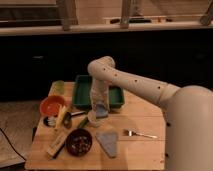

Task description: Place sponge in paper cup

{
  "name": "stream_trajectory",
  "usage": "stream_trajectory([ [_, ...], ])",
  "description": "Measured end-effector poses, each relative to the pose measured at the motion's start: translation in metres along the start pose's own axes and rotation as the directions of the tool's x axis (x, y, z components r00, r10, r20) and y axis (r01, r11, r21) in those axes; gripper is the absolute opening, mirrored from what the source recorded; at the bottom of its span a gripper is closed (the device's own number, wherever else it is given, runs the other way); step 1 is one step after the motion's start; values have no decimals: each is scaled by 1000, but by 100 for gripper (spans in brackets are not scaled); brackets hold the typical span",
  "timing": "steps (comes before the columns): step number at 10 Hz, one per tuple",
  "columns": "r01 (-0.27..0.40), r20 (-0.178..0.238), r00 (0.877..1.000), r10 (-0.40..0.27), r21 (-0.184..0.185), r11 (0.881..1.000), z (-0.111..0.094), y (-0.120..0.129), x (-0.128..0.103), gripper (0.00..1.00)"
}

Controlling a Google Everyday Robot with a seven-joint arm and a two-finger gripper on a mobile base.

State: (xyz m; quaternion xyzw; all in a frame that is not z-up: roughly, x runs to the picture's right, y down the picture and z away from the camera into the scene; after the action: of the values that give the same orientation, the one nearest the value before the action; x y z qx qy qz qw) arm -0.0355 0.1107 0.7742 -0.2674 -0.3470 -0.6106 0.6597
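Half done, I'd say: the gripper is clamped on the sponge just beside the paper cup, not dropped in yet.

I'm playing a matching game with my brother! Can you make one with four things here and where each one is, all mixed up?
Things:
1 fork
2 orange bowl
3 green tray
4 end effector

Places:
A back of the table
B middle, shut on the sponge, beside the paper cup
C left side
D front right

Pairs: 1-D, 2-C, 3-A, 4-B
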Motion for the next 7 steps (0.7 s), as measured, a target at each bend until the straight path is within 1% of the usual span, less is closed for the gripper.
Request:
stream_trajectory([
  [4, 16, 31, 999, -16, -4, 1000, 4, -7, -11, 0],
  [7, 48, 45, 998, -48, 0, 999, 7, -16, -20, 0],
])
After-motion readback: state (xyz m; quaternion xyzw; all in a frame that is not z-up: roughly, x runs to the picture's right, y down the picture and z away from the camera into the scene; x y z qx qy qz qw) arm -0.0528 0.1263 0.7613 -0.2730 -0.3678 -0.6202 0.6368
